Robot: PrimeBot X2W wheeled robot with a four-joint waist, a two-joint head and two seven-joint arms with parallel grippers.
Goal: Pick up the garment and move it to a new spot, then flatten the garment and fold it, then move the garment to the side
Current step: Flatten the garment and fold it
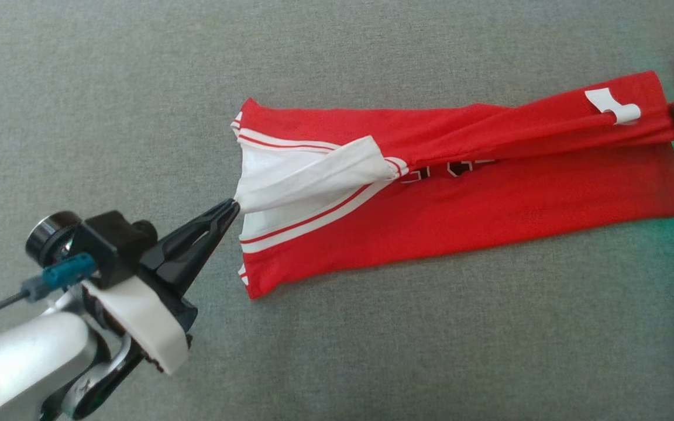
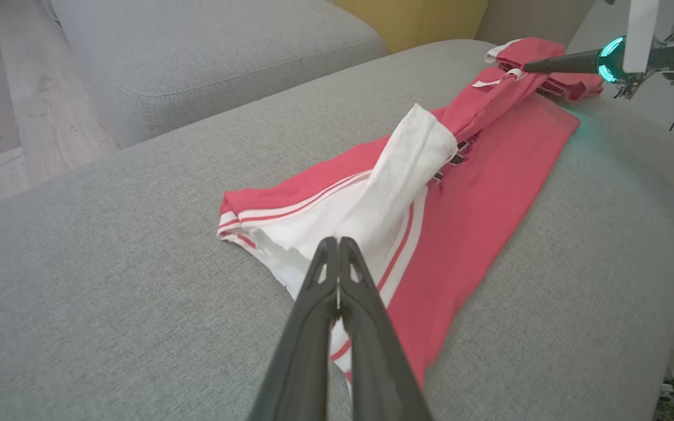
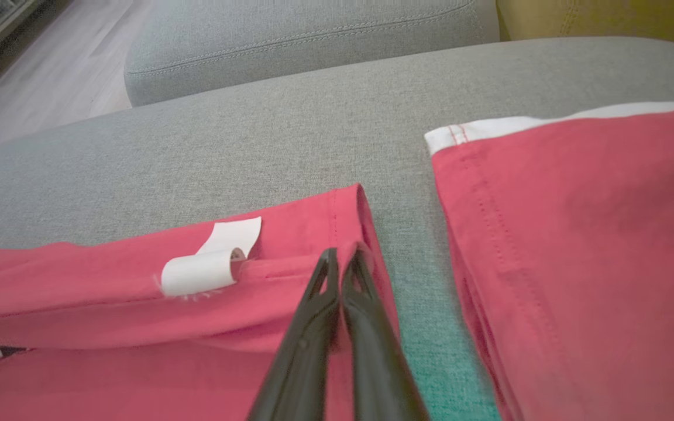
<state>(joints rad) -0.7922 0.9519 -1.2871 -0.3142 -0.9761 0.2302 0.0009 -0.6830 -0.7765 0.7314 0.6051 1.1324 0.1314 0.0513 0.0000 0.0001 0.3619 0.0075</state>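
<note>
Folding red jersey [image 1: 489,199] on grey sofa cushion [image 1: 138,88] | left gripper [image 1: 233,206] pinching its white fold, right gripper [image 3: 343,257] pinching red hem | we should hold that edge taut, lower both ends together.

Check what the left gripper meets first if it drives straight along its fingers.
The white fold of the garment: the left gripper is shut on its edge. Beyond, probably the red body, though depth is unclear.
</note>
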